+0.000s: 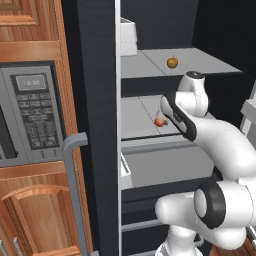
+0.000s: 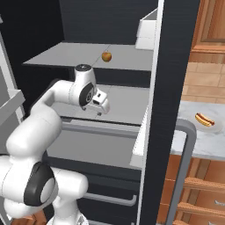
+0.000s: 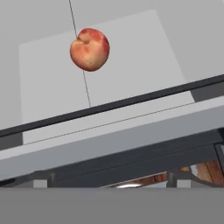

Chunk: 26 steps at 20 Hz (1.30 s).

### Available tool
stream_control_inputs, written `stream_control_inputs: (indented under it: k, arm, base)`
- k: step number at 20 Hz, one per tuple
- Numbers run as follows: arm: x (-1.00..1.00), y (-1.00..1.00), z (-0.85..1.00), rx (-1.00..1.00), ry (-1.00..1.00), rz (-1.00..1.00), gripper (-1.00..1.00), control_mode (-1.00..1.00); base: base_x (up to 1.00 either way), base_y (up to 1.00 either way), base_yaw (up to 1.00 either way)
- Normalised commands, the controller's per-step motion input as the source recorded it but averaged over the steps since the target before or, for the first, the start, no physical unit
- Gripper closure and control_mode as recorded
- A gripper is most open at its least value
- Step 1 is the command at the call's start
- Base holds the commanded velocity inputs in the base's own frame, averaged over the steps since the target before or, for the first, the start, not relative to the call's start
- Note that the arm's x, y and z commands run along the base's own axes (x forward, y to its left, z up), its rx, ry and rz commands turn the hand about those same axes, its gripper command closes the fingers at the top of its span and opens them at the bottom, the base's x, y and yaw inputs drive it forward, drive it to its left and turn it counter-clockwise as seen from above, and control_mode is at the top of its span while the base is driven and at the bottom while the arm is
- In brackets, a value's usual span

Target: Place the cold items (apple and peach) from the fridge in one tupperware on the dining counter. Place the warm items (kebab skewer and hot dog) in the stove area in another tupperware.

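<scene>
The pincer [image 2: 102,108] is wide open with nothing in it. It hangs in front of the middle shelf [image 2: 127,105] of the open fridge [image 1: 100,100], short of the peach [image 3: 89,49] lying there. The shelf's front edge sits between pincer and peach, so the reach must go over it. Higher and farther back, the apple [image 1: 172,62] waits on the top shelf. A hot dog [image 2: 205,119] rests on the bench [image 2: 193,136] outside.

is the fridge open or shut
Open. The fridge door stands swung aside, baring its grey shelves: the apple sits on the upper one, the peach on the one below.
</scene>
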Motion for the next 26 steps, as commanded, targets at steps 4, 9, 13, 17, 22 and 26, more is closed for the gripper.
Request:
stream_control_inputs:
  k: [4,9,13,17,22,26]
  arm:
    - [0.17,0.01,-0.19,0.00,0.00,0.00,-1.00,-1.00]
    - [0.40,0.03,-0.22,0.00,0.00,0.00,-1.00,-1.00]
    - [0.37,0.03,-0.11,0.00,0.00,0.00,-1.00,-1.00]
    - [0.26,0.00,-0.06,0.00,0.00,0.00,-1.00,-1.00]
    - [0.31,0.02,-0.15,0.00,0.00,0.00,-1.00,-1.00]
    - [0.30,0.00,-0.12,0.00,0.00,0.00,-1.00,-1.00]
  base:
    - [0.00,0.00,0.00]
    - [0.00,0.00,0.00]
    - [0.00,0.00,0.00]
    - [0.00,0.00,0.00]
    - [0.00,0.00,0.00]
    - [0.00,0.00,0.00]
